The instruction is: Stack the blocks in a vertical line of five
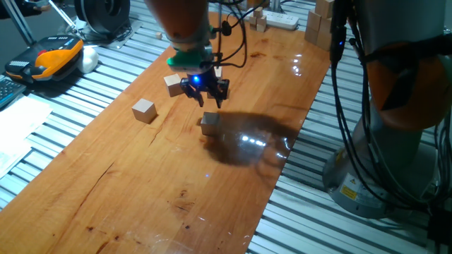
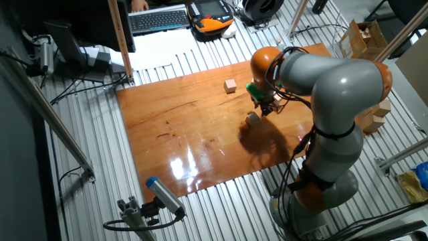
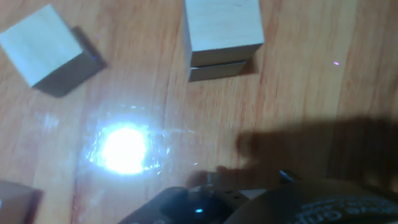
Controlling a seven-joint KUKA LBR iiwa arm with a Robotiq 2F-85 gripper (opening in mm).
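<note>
Gripper [image 1: 205,94] above plain tan wooden cubes [image 1: 144,110] on glossy table [image 1: 141,183]

Hand view: gripper [image 3: 249,199] is a dark blur at bottom edge, fingertips not visible, so open/closed can't be told. A block [image 3: 12,202] is cut off at bottom-left corner. Stacked pair [image 3: 222,37] is cropped by top edge. Other fixed view: arm [image 2: 334,87] hides the table's [image 2: 167,127] right edge; block under gripper [image 2: 252,119] too small for detail.
</note>
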